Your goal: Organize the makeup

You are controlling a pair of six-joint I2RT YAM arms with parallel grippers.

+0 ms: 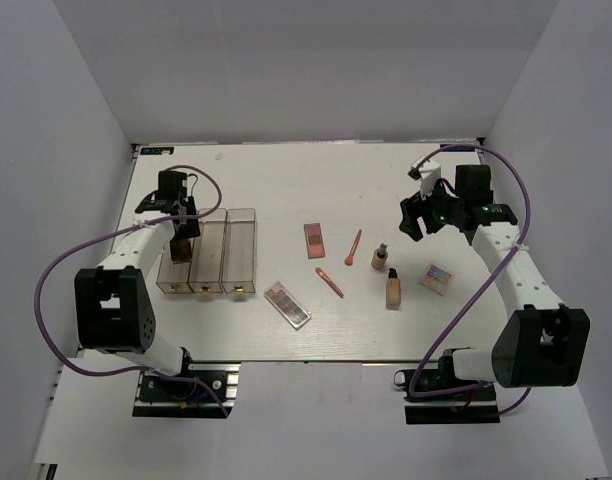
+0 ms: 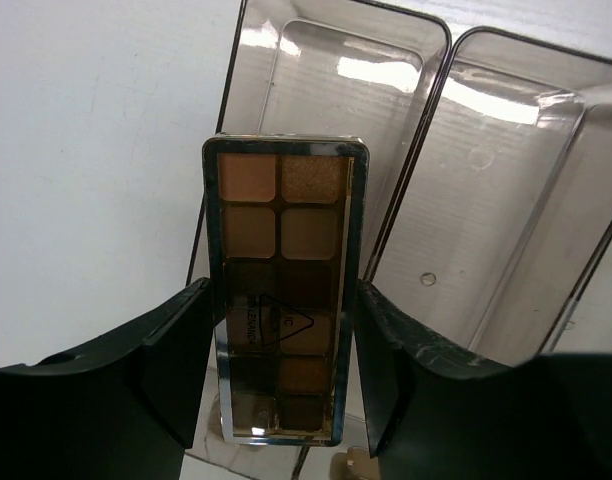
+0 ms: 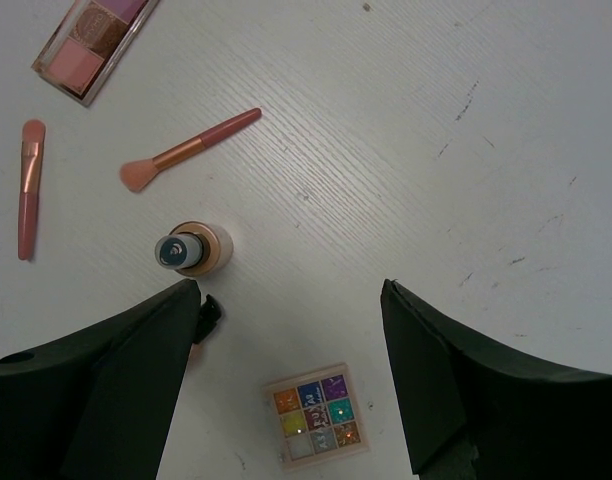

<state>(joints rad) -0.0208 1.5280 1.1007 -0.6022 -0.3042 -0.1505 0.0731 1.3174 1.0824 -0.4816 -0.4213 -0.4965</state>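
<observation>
My left gripper (image 1: 183, 236) is shut on a brown eyeshadow palette (image 2: 284, 250), held upright over the left compartment of the clear acrylic box (image 1: 226, 262). My right gripper (image 1: 423, 215) is open and empty above the table's right side; in its wrist view (image 3: 289, 300) a multicoloured square compact (image 3: 316, 415) lies below it. On the table lie a pink palette (image 1: 313, 238), two coral-pink brush sticks (image 1: 353, 247) (image 1: 329, 282), an upright beige bottle (image 1: 380, 257), a lying beige bottle (image 1: 393, 288), the compact (image 1: 436, 277) and a long palette (image 1: 287, 305).
The box's left and middle compartments (image 2: 426, 150) show no makeup inside in the left wrist view. The right wrist view shows the upright bottle (image 3: 191, 248), one stick (image 3: 191, 148), the other stick (image 3: 28, 185) and the pink palette (image 3: 91, 40).
</observation>
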